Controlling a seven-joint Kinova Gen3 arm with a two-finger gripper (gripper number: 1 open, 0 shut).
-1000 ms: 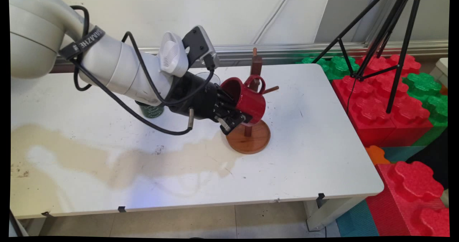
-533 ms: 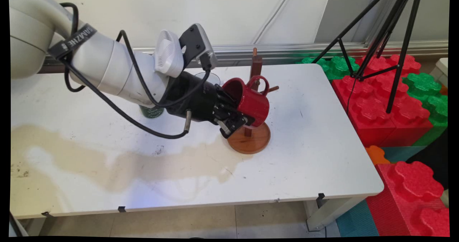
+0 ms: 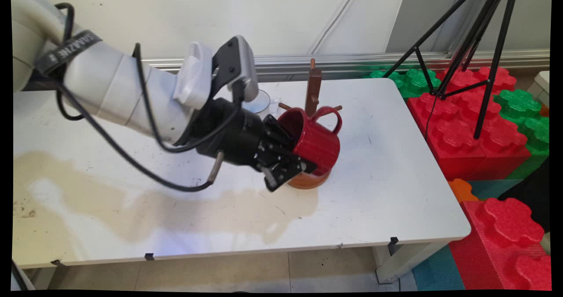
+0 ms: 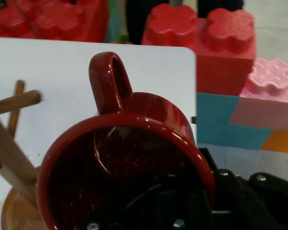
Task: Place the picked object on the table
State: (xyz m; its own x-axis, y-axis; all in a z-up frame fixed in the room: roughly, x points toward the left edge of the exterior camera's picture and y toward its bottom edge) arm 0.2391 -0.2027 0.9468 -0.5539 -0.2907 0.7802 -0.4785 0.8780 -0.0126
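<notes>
Spreading across the white table (image 3: 387,191) from the left edge toward centre is the arm's tan shadow (image 3: 145,200); big red and green foam blocks (image 3: 479,125) and a black tripod (image 3: 479,46) crowd the right side, leaving bare tabletop at lower right; the gripper (image 3: 292,165) is clamped on the rim of a glossy red mug (image 3: 316,138), tilted at centre frame, handle up, just beside the wooden mug tree (image 3: 313,90).

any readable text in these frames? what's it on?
"SIAMZHE", roughly, upside down and uncertain: black strap around the white arm, holding the cables.
Nothing to read on the red mug, the wooden mug tree or the foam blocks.
Hand view: no text.
</notes>
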